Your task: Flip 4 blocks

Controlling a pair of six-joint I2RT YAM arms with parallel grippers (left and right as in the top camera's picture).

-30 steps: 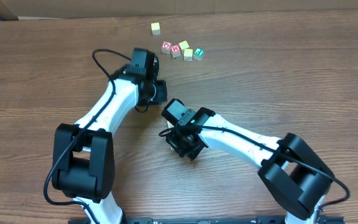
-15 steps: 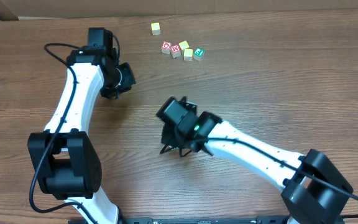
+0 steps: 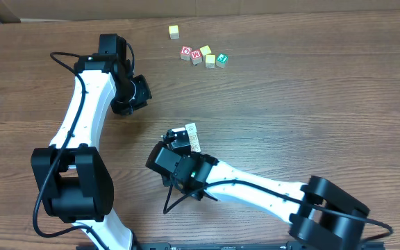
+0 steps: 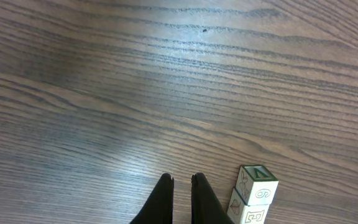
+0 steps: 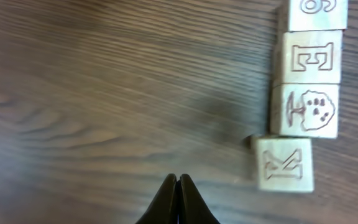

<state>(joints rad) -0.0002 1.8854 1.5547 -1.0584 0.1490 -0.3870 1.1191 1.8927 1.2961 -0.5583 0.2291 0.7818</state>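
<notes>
Watching my right claw (image 5: 178,180), shut tight and empty, I judged the 4 blocks (image 5: 304,111) ran in a row ahead-right of it.

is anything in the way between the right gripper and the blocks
Nothing visible. In the right wrist view, only bare table lies between the shut right gripper and the row of blocks. The K block is nearest.
</notes>
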